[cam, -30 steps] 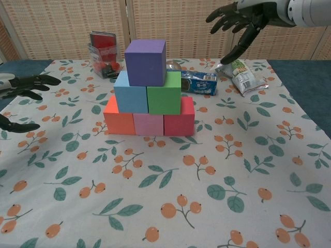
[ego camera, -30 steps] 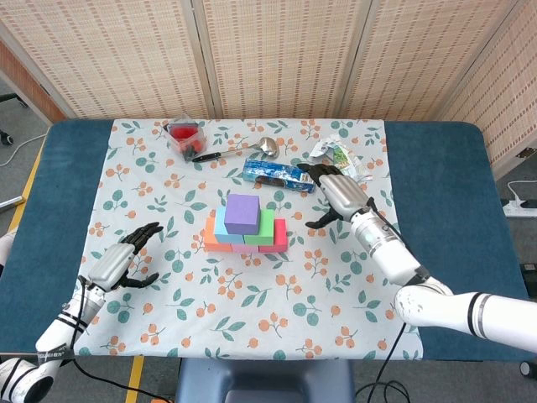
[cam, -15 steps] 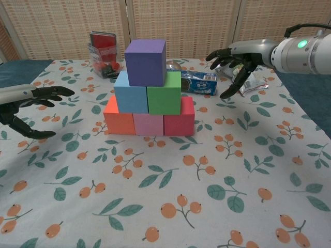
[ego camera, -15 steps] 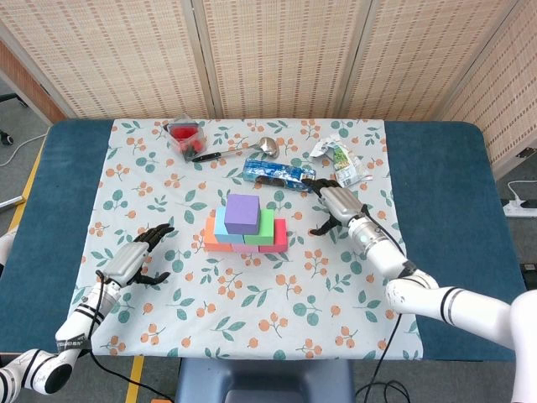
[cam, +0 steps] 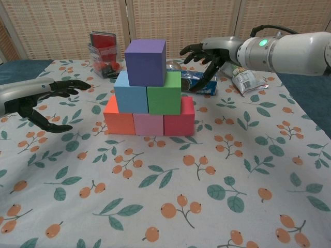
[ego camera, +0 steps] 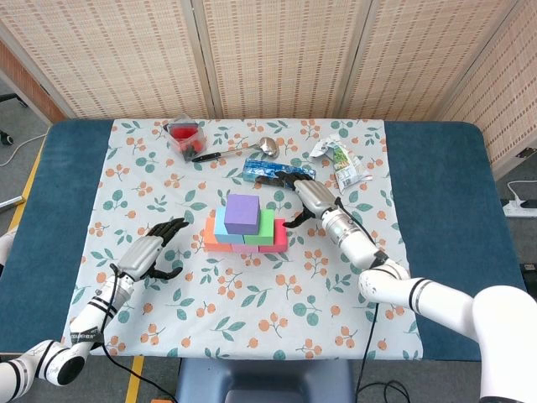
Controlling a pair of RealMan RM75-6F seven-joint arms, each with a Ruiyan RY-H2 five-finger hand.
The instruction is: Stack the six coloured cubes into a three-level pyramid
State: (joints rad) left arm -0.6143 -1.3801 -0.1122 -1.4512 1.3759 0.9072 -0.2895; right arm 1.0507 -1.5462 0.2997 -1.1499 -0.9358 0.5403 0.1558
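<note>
A three-level pyramid stands mid-table: orange cube (cam: 118,121), pink cube (cam: 148,124) and red cube (cam: 179,120) at the bottom, light blue cube (cam: 130,96) and green cube (cam: 164,95) above, purple cube (cam: 145,62) (ego camera: 242,213) on top. My right hand (cam: 205,55) (ego camera: 304,196) hovers open just right of the stack, fingers spread, touching nothing. My left hand (cam: 49,95) (ego camera: 149,254) hangs open to the left of the orange cube, holding nothing.
Behind the stack lie a blue snack packet (ego camera: 267,171), a metal ladle (ego camera: 235,151), a clear box with red contents (ego camera: 185,137) and a green-white pouch (ego camera: 342,159). The floral cloth (ego camera: 252,302) covers the table; blue table edges lie on both sides.
My right hand came down and leftward toward the pyramid's right side. My left hand moved in rightward toward the orange cube. The cubes have not moved.
</note>
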